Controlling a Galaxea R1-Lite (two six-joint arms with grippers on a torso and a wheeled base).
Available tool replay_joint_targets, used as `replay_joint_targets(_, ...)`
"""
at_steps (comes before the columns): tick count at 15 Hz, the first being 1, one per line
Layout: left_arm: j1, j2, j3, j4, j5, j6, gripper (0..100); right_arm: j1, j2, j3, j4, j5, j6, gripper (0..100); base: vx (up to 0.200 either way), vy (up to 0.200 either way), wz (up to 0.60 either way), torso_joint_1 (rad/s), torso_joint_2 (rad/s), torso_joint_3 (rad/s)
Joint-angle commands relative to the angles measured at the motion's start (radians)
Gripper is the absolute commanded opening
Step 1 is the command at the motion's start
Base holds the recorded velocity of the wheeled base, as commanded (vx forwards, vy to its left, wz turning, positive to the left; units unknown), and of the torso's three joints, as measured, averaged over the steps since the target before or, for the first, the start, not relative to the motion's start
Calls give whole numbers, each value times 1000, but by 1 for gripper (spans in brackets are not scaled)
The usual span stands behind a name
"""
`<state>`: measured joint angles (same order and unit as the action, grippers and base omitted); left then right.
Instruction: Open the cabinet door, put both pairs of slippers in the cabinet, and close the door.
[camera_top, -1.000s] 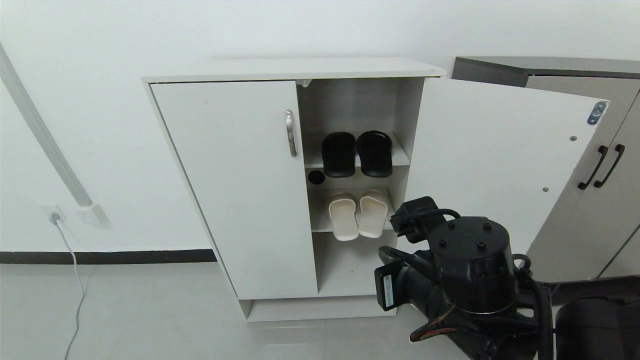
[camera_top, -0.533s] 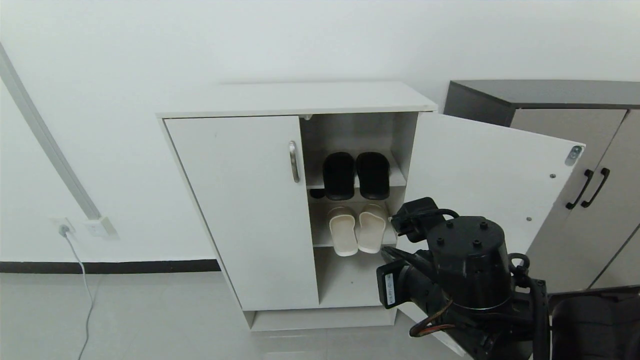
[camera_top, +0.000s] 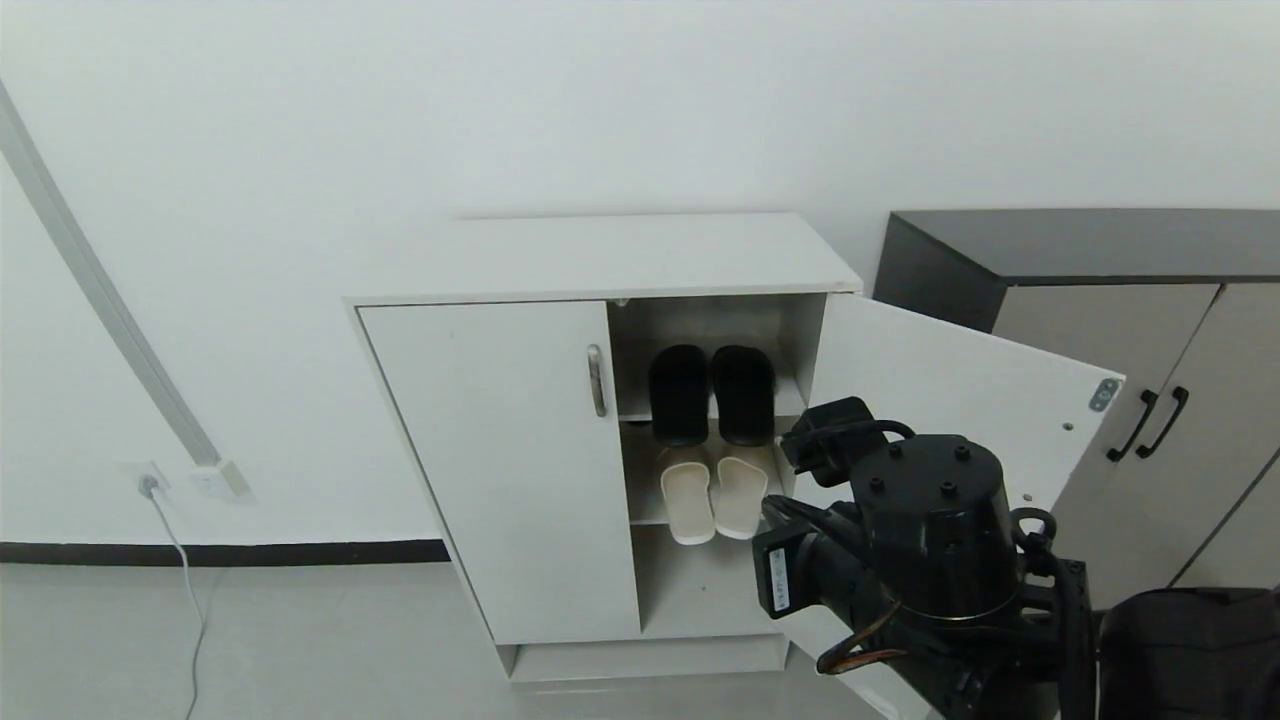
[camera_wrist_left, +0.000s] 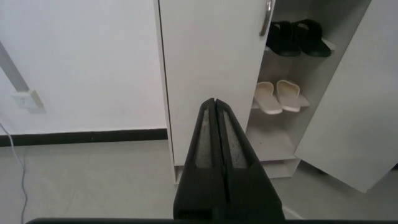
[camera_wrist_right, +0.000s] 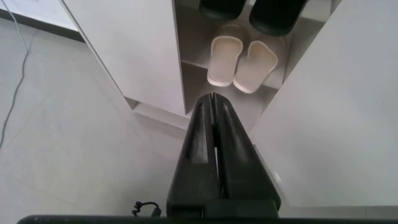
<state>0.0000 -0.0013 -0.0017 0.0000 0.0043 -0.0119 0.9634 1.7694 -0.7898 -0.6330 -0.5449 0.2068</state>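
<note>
Pulling back, that's the camera. The whole head picture has shifted since a second ago and the cabinet now sits lower in it, but slippers and door hold their places against the cabinet itself.

Both pairs are in, so by my reading the step in hand is the close. The right-hand door stands swung wide toward 3 o'clock, inner face showing. The left gripper is pressed together with nothing in it, and so is the right gripper, which hangs low in front of the opening. Closed fingers make a fair pusher. The best move looks like getting behind the free edge out at 3 o'clock, far from the hinge, and sweeping along its arc in one steady push.

Inside, the black slippers lie side by side on the upper shelf. The white slippers are on the shelf below, at 6 o'clock from them, ends seeming to reach the shelf lip. That's worth watching as the door comes round. At 9 o'clock the other door is closed, with its metal handle upright.
</note>
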Motion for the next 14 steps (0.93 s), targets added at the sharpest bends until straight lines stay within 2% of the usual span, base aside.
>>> replay_joint_targets(1,0,1,0,0,0,0,0,1,4,0,-1,0,0,0,0,0,0,183,-486,-325)
replay_joint_targets(14,0,1,0,0,0,0,0,1,-8,3,-1,-1,-3,0,0,0,0,218,-536,-317)
